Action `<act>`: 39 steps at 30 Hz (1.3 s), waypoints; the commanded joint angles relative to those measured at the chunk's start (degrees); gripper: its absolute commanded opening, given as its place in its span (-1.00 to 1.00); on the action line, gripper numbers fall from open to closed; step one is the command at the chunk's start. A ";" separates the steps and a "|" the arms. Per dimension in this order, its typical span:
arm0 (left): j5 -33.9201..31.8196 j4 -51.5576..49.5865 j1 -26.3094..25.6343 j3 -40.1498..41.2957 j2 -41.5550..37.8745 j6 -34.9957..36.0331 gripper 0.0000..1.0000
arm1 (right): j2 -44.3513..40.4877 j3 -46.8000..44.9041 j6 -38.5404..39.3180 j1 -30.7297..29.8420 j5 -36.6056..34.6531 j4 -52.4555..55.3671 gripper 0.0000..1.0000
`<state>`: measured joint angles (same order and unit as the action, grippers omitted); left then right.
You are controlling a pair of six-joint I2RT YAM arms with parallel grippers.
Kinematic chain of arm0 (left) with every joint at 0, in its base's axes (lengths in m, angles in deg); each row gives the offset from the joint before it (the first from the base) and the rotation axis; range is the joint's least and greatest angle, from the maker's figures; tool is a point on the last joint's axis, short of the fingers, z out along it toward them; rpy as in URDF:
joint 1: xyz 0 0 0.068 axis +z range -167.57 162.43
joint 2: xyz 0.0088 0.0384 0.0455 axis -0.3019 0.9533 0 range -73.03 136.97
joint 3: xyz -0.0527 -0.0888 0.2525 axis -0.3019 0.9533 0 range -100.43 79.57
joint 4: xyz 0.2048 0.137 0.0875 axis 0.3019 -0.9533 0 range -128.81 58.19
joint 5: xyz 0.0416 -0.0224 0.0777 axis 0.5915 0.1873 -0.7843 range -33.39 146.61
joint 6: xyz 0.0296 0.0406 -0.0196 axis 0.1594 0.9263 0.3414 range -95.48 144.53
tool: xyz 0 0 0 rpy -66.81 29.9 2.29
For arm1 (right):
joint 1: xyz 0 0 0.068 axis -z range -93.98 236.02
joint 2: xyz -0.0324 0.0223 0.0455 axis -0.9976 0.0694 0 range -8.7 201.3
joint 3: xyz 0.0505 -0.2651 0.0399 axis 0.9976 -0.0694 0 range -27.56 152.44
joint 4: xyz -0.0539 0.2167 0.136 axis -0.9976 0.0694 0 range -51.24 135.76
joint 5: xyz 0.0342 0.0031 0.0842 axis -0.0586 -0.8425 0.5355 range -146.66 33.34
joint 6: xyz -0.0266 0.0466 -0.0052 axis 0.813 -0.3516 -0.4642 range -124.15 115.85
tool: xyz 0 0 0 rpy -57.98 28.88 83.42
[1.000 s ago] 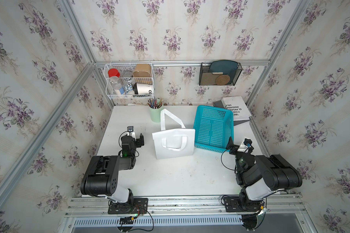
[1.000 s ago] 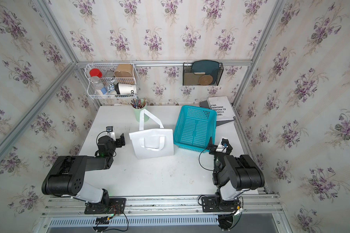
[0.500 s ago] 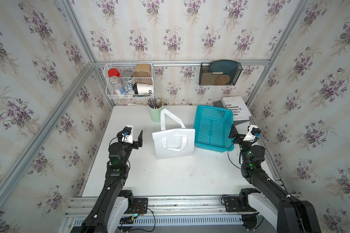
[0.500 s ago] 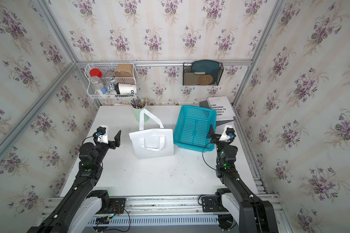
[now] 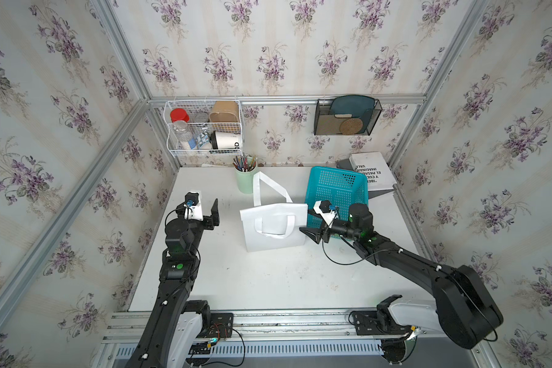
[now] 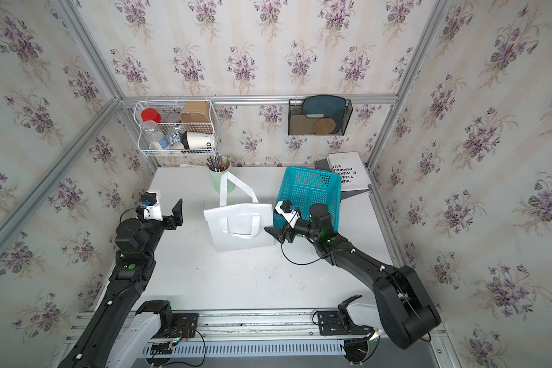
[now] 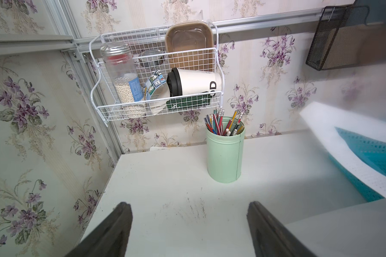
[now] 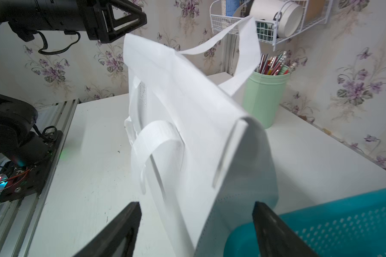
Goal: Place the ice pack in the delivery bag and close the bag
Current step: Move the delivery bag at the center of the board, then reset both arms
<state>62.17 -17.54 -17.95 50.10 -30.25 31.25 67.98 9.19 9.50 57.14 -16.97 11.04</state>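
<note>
Two arms reach in over the white table; I'm at the robot's end, so the back wall is 12 o'clock.

The delivery bag stands approx mid-table, a bit toward 12, with its top pressed to a flat ridge. The near strap hangs down its 6 o'clock face, and the far strap sticks up toward 12.

The left gripper hovers at the bag's 9 o'clock, well apart from it. Its jaws are spread wide w/ nothing between them but bare tabletop.

The right gripper sits at the bag's 3 to 4 o'clock edge. Its jaws are parted, one each side of the bag's end, not pinching it.

A turquoise basket is at the bag's 2 o'clock, tilted, either touching the bag or just beside it; can't tell which.

A green pencil cup stands at the bag's 11, near the far strap.

A book lies in the 1 o'clock corner, just beyond the basket.
</note>
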 commanded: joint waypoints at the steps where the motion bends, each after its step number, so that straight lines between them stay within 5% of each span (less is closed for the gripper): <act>1: -1.46 0.50 0.03 -0.39 -0.59 -0.79 0.70 | 4.97 4.13 2.89 -4.01 2.21 2.75 0.00; 2: -2.05 0.55 0.03 -0.32 -0.95 -0.52 0.70 | 7.23 5.71 2.76 -6.21 1.92 2.16 -0.28; 5: -4.39 0.58 0.03 -0.18 -2.12 0.43 0.70 | 13.29 9.73 1.27 -11.75 -3.08 -2.17 -0.70; 9: -8.14 0.19 0.03 0.56 -3.69 1.48 0.70 | 22.75 17.87 -3.17 -16.52 -10.18 -8.51 -0.87; 10: -9.18 0.08 0.01 0.87 -4.18 1.53 0.70 | 24.73 21.15 -3.95 -17.05 -10.83 -8.51 -0.84; 13: -12.27 -0.21 0.03 1.67 -5.66 1.90 0.70 | 28.89 28.13 -3.53 -17.45 -10.51 -3.91 -0.17; 19: -20.52 -0.63 0.03 3.12 -7.48 2.77 0.69 | 10.74 11.09 2.42 -12.38 -8.64 -2.48 0.98; 22: -26.68 0.13 0.03 4.54 -9.43 2.77 0.70 | -2.78 3.06 0.89 -6.06 -12.15 -1.76 1.00; 26: -33.09 -3.22 0.19 4.53 -12.48 1.30 0.71 | -16.63 -4.68 -9.76 2.92 -44.46 -2.83 1.00; 29: -32.50 -8.27 3.51 5.00 -11.19 -3.69 0.72 | -19.88 -11.05 -18.38 16.19 -51.40 -5.14 1.00; 31: -29.10 -11.02 8.42 6.11 -7.66 -11.59 0.72 | -17.81 -14.58 -20.57 23.79 -51.87 -8.52 1.00; 34: -21.13 -8.33 15.76 9.01 -0.06 -20.29 0.72 | -9.28 -20.79 -15.80 26.06 -54.75 -24.15 1.00; 37: -14.94 1.02 17.42 9.82 10.80 -19.71 0.72 | 1.88 -18.86 -18.20 26.42 -54.83 -28.00 1.00; 39: -6.70 17.66 17.35 13.55 17.86 -16.44 0.73 | 9.64 -22.30 -16.18 24.91 -53.76 -40.44 1.00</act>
<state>43.62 -18.75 -0.95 61.16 -17.94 15.27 71.00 -11.20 -7.36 83.06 -69.45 -13.00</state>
